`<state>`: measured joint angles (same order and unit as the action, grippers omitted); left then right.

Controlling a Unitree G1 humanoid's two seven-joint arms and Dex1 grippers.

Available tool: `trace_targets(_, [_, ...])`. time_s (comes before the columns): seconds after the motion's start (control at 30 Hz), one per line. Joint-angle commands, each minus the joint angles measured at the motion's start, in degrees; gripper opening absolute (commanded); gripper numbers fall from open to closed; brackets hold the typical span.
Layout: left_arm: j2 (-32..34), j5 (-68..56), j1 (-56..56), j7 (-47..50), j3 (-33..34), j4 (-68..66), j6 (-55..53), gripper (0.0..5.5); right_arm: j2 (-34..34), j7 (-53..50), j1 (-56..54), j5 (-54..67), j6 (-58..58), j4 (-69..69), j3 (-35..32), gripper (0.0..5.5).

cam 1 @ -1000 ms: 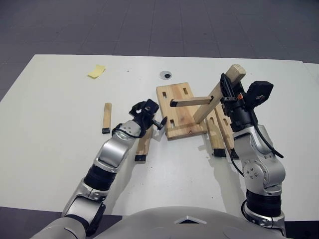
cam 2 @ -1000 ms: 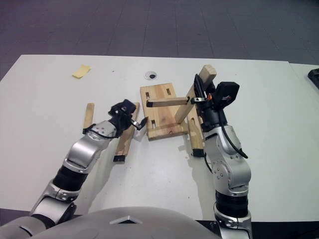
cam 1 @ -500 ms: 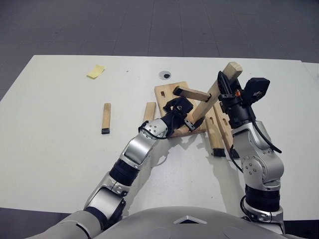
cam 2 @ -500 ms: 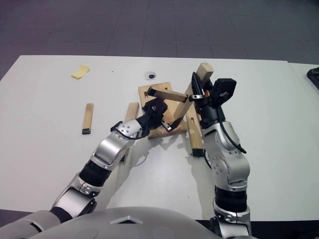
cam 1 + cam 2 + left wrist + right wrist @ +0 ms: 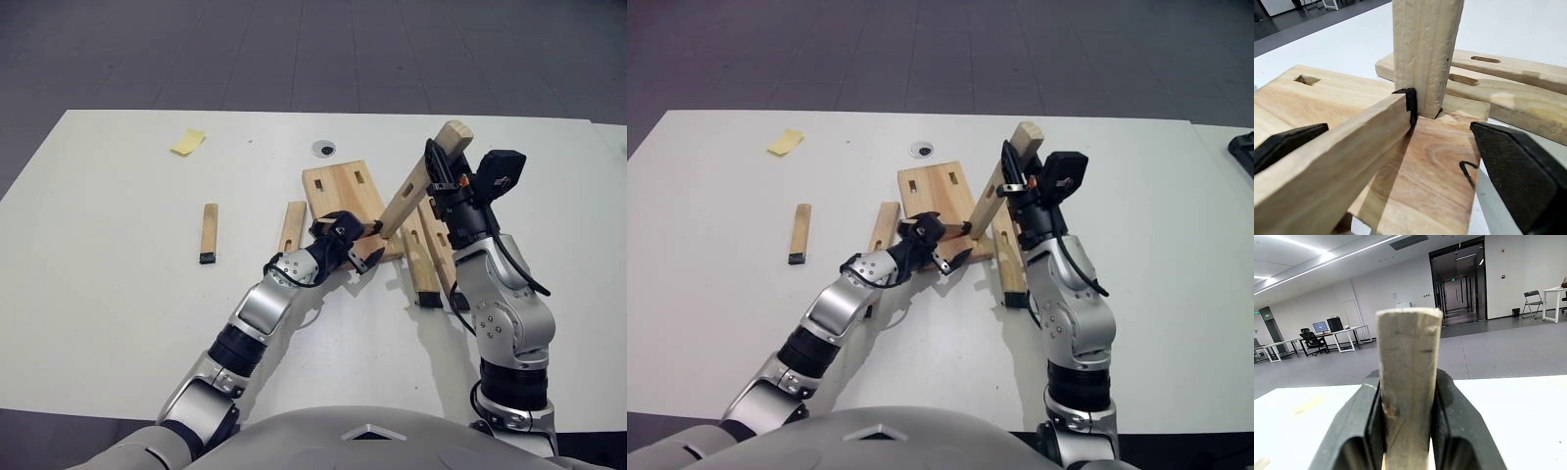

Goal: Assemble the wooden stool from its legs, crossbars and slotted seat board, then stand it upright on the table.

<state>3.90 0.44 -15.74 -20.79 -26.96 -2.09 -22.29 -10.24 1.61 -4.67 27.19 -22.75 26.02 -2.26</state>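
L gripper: fingers spread, crossbar running btwn them, not pinched as far as we can see. Crossbar's black-tipped end butts against side of leg, low down. R gripper: clamped on that leg near its upper end. Leg tilted, top leaning far-right, foot on seat board at near-right corner. Board lies flat mid-table, slots up. Just right of board, flat, side by side: inner spare leg, outer spare leg. Left of board: loose leg close by, loose crossbar farther left. Yellow note far-left.
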Motion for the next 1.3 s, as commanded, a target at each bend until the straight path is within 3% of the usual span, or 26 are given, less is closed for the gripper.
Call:
trace_targets(0.03, [-0.9, 0.9, -1.0, 0.4, 0.9, -1.3, 0.6, 5.4, 0.1, -0.7, 4.3, -1.1, -8.0, -6.8, 1.3, 1.0])
trace_targets(0.4, [-2.0, -4.4, 1.4, 0.5, 8.6, 3.2, 3.5, 5.4, -0.2, -0.2, 4.3, -1.7, -7.7, -7.4, 1.4, 1.0])
trace_targets(1.3, [2.0, -7.0, 7.9, -5.0, 9.3, 8.6, 3.7, 0.89, -0.6, -0.1, 4.3, -2.2, -8.2, -7.2, 1.9, 1.0])
